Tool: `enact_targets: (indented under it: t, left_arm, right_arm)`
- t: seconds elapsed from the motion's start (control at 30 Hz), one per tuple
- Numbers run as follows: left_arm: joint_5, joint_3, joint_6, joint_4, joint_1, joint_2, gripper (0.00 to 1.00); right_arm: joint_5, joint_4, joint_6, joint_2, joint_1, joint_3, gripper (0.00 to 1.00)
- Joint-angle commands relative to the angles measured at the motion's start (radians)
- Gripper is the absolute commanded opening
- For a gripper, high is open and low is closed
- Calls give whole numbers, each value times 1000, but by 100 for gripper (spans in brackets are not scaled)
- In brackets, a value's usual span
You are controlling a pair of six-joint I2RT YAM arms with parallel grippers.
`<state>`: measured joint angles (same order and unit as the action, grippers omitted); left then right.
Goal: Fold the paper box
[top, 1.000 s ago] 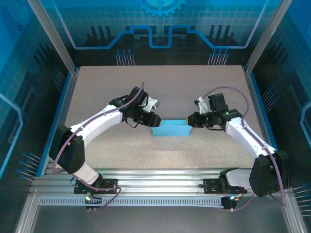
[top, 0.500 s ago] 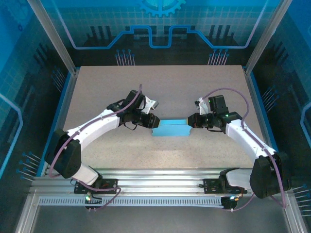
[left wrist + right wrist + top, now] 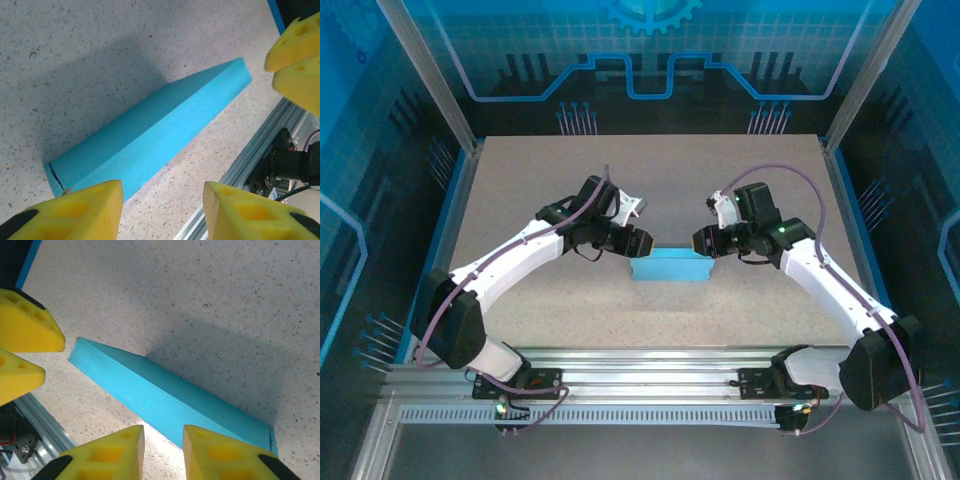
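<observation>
From above, the left gripper (image 3: 638,243) and right gripper (image 3: 700,242) flank the ends of the paper box (image 3: 670,266) on the table (image 3: 650,180), neither holding it. Left wrist: jaws parted wide, empty, box just beyond. Right wrist: jaws slightly parted, empty. The box lies flat, closed, bright blue.

robot lab, blue-panelled aluminium enclosure (image 3: 432,80)

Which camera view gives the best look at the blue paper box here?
Left wrist: the paper box lies close up, its top, long side and seamed end all visible. Right wrist shows the paper box close too, near end partly hidden. Top external shows the paper box whole but small.
</observation>
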<state>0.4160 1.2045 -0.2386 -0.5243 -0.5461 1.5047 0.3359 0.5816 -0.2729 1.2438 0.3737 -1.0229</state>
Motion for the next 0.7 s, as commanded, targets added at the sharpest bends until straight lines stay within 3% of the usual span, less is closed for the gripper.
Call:
enact_targets:
  t: [0.0,0.17,0.23,0.3,0.53,0.67]
  left_arm:
    - [-1,41,-18,-49,2,-41,49]
    - [-20,-2,-33,-60,5,-146,65]
    - [-37,-28,-31,-72,7,-209,79]
    - [-62,-54,-23,-93,8,-274,99]
    - [-51,-155,34,-150,8,-535,100]
    - [-38,-198,48,-194,9,-649,99]
  right_arm:
    - [-33,64,78,-7,36,-52,51]
    - [-115,116,260,9,150,-112,92]
    - [-135,121,347,28,186,-132,98]
    - [-135,138,399,58,200,-164,100]
    - [-167,233,565,219,242,-297,99]
    - [-243,297,628,327,284,-379,90]
